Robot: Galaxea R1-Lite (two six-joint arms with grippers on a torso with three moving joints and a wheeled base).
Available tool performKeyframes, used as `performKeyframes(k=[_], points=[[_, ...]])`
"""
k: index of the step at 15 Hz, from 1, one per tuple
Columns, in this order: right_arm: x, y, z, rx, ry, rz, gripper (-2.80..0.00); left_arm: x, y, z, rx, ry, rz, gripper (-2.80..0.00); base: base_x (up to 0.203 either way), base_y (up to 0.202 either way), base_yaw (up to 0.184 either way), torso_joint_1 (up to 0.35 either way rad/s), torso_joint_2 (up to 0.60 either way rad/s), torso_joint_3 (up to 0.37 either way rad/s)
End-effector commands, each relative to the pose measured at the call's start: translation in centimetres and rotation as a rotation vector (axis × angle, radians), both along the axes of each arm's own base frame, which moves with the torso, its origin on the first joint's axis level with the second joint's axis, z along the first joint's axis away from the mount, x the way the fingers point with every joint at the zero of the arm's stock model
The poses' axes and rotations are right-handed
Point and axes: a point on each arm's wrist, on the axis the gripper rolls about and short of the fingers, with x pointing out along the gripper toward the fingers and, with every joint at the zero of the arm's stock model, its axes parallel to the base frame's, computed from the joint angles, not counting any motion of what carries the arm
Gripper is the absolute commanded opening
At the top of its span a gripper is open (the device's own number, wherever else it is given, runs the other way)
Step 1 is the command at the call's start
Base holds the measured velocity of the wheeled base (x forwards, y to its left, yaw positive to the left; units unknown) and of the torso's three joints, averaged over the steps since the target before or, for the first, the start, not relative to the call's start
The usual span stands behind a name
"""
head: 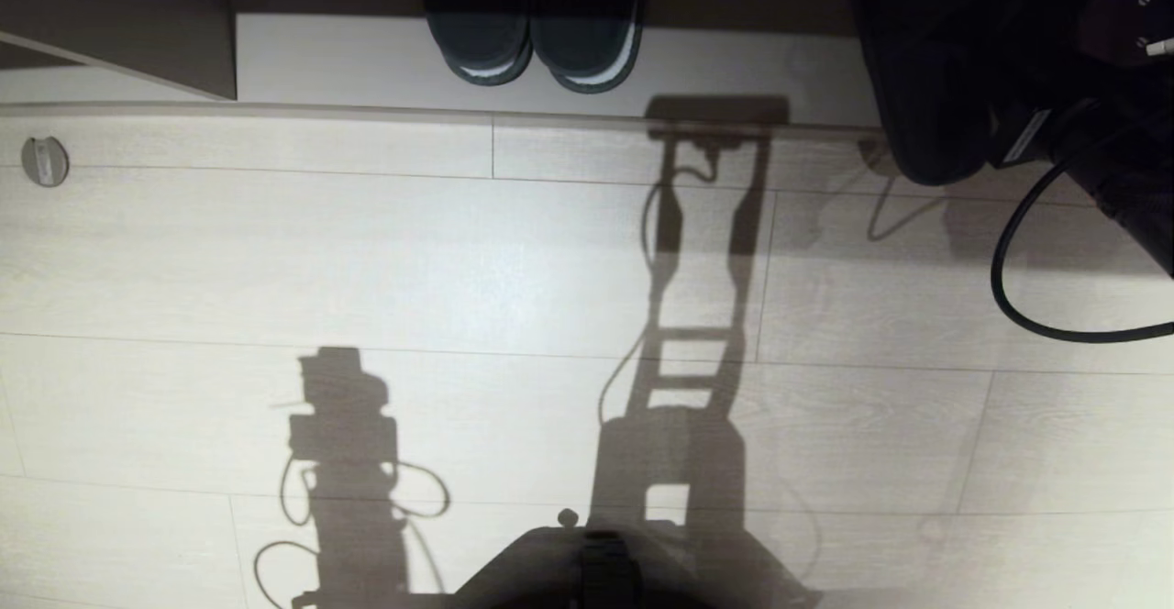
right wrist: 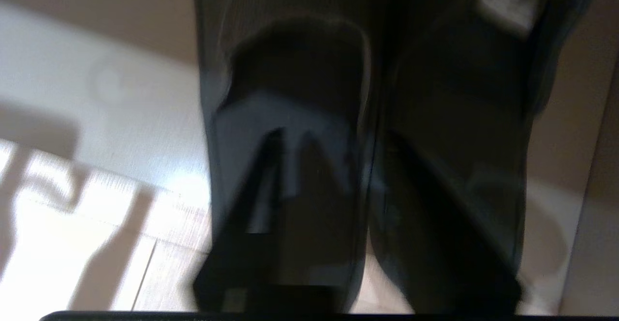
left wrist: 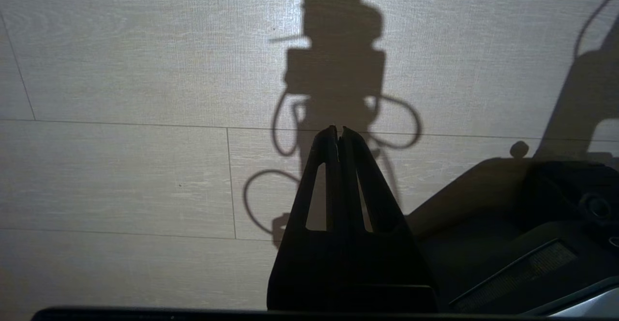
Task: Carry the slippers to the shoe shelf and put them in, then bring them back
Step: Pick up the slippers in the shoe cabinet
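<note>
The slippers (right wrist: 290,110), a grey-blue pair, lie side by side on the pale floor of the shoe shelf (right wrist: 121,84). My right gripper (right wrist: 350,137) hovers close over their near ends. It is open, with one finger over the left slipper's insole and the other over the right slipper. The line where the two slippers meet runs between its fingers, and the view is blurred. In the head view my right arm (head: 1055,86) is a dark bulk at the upper right, and I cannot tell the slippers apart from it. My left gripper (left wrist: 338,130) hangs shut over the bare floor, parked.
A darker pair with white sole edges (head: 532,40) sits on the shoe shelf (head: 367,63) further left. A brown side panel (head: 119,31) stands at far left and a shelf wall (right wrist: 599,190) beside the slippers. A black cable (head: 1018,297) loops over the floor at right. My base (head: 587,563) is at the bottom.
</note>
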Motion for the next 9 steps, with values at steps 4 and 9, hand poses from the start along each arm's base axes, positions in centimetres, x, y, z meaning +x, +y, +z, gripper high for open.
performKeyframes(k=[4,9], points=[[1.2,0.1,1.3,-0.004,-0.064,-0.003,0.0,0.0,0.0,0.0,0.0,-0.001,0.0,-2.8,0.0,0.0,0.0,0.0,0.0,0.0],[3.2,0.2,2.3,0.003,-0.11,-0.011,0.0,0.0,0.0,0.0,0.0,-0.001,0.0,-2.8,0.0,0.0,0.0,0.0,0.0,0.0]])
